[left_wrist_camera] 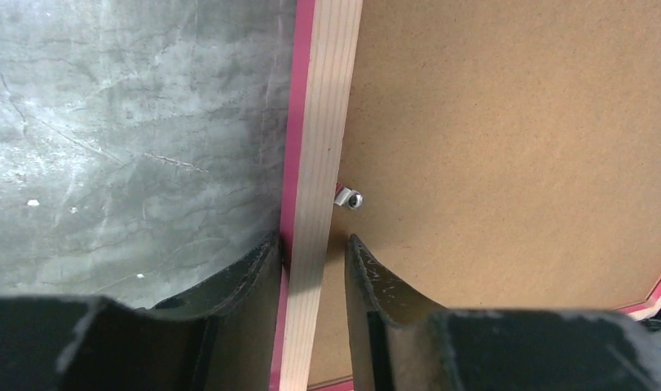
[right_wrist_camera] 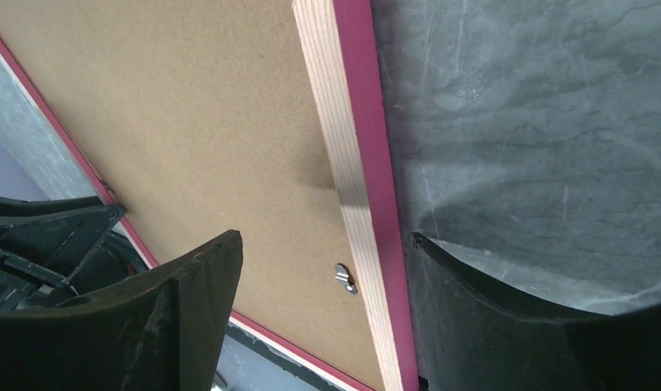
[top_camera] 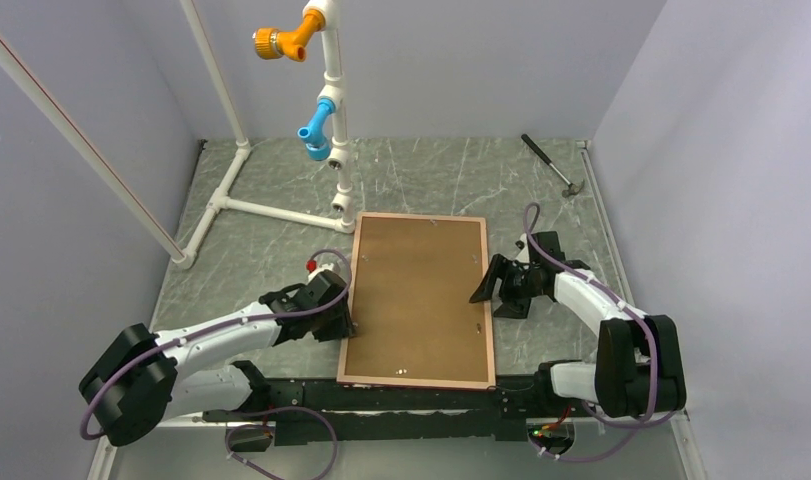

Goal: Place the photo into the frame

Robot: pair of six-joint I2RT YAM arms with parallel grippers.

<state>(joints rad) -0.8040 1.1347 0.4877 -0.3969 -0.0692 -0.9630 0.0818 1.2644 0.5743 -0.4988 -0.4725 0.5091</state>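
The frame (top_camera: pixel 489 300) lies face down on the table, its pale wood back up and its pink edge showing at the sides. A brown hardboard backing panel (top_camera: pixel 416 300) fills it, and the photo is hidden. My left gripper (top_camera: pixel 346 318) straddles the left rail (left_wrist_camera: pixel 327 122). The outer finger rests against the pink side and the inner one stands a little off the wood, so the left gripper (left_wrist_camera: pixel 310 241) is open. My right gripper (top_camera: pixel 489 285) stands wide open over the right rail (right_wrist_camera: pixel 343 122). In the wrist view the right gripper (right_wrist_camera: pixel 323 238) has one finger over the panel (right_wrist_camera: pixel 188 106).
Small metal turn clips (left_wrist_camera: pixel 349 197) (right_wrist_camera: pixel 345 277) sit on the panel beside each rail. A white pipe stand (top_camera: pixel 331 120) with orange and blue fittings rises behind the frame. A hammer (top_camera: pixel 551 165) lies at the back right. White poles (top_camera: pixel 81 150) slant along the left.
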